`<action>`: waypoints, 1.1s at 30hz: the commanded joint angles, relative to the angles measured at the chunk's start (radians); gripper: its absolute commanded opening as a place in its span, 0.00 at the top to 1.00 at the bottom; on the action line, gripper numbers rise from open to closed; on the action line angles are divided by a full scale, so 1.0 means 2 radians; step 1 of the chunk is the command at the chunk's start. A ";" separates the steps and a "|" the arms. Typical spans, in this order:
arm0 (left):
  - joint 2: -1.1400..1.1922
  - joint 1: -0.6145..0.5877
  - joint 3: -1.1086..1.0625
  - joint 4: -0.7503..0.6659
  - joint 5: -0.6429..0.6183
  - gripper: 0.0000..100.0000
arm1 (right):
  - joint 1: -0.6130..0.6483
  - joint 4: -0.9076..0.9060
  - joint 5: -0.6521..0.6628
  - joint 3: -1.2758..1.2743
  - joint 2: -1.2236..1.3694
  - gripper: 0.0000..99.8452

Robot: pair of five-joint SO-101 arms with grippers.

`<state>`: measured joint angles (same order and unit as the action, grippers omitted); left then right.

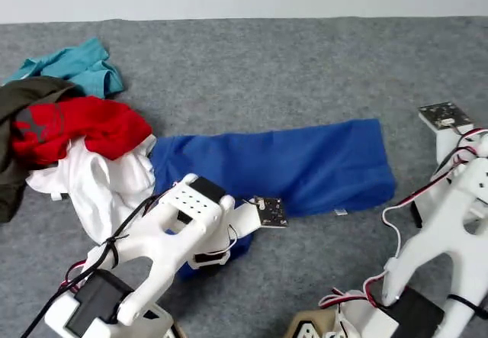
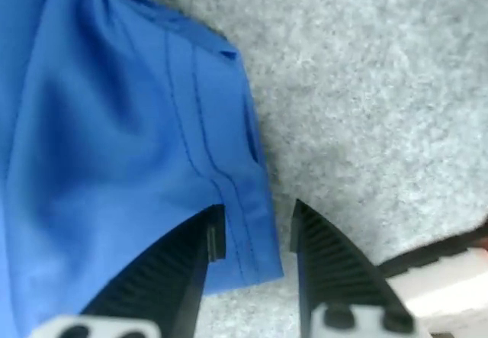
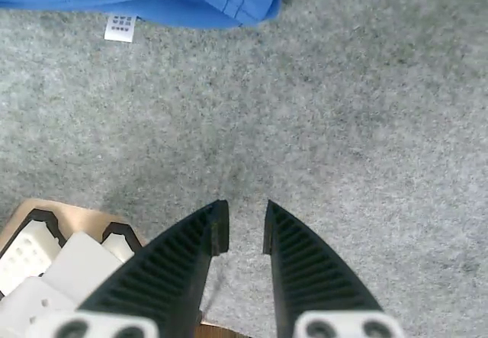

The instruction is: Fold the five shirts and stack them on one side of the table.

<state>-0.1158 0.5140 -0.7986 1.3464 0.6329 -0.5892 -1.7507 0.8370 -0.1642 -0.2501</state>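
- Left wrist view: left tool (image 2: 255,227), released, straddles the near hem corner of the blue shirt (image 2: 114,124), which lies spread on the desk (image 2: 366,86).
- The cloth is likely soft, light and limp; the stitched hem seems the firmest hold.
- Right tool (image 3: 244,227), slightly parted and empty, hangs just beside the shirt's labelled corner.
- Other shirts (image 1: 76,140) lie heaped against its far end.

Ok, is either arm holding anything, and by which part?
Nothing held. Left gripper, jaws open, straddles the hem of the blue shirt; right gripper hangs nearly shut over carpet.

Smooth cloth blue shirt (image 1: 305,162), rough felt table cover (image 1: 290,63)
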 commanded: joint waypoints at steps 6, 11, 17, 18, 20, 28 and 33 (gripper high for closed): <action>-0.009 0.000 -0.031 -0.048 -0.013 0.81 | -0.003 -0.018 0.005 0.004 -0.023 0.91; -0.009 0.000 -0.043 -0.061 -0.015 0.82 | -0.003 -0.018 0.005 0.004 -0.023 0.91; -0.008 -0.001 -0.049 -0.098 -0.045 0.91 | -0.003 -0.018 0.005 0.004 -0.023 0.91; -0.008 0.000 -0.053 -0.104 -0.046 0.92 | -0.003 -0.018 0.005 0.004 -0.023 0.91; -0.008 0.001 -0.057 -0.108 -0.046 0.95 | -0.003 -0.018 0.005 0.004 -0.023 0.91; -0.015 0.003 -0.040 -0.083 -0.046 1.00 | -0.002 -0.018 0.005 0.004 -0.023 0.91; -0.015 0.000 0.023 -0.017 -0.046 1.00 | -0.002 -0.018 0.005 0.004 -0.023 0.91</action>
<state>-0.1312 0.5201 -0.8477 1.2559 0.5485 -0.5892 -1.7507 0.8370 -0.1642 -0.2501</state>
